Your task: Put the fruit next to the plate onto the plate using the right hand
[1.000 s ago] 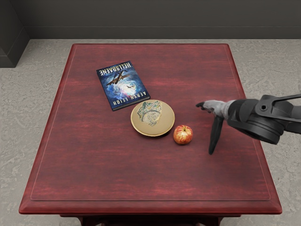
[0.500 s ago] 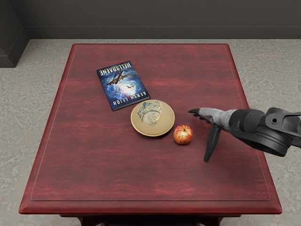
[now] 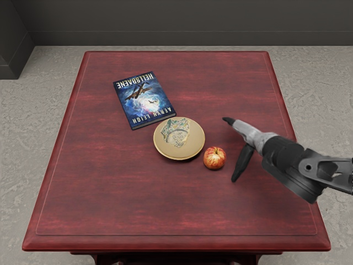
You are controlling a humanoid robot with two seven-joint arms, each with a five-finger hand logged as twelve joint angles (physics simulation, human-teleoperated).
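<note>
Apple (image 3: 214, 158): red-yellow, stem up, upright on surface (image 3: 138, 193), just beside plate (image 3: 161, 142) at its right-front rim, not on it
Bare surface right and front of apple; book (image 3: 144, 100) just behind plate
Right hand (image 3: 245, 144) near apple's right, apart from it, fingers spread, holding nothing; arm slants in from right edge

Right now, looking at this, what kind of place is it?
Probably a simulated home room, perhaps a study or living room. A dark red wooden table stands on grey carpet-like floor by a dark wall. On it are a paperback book, a small plate and an apple beside the plate.
</note>
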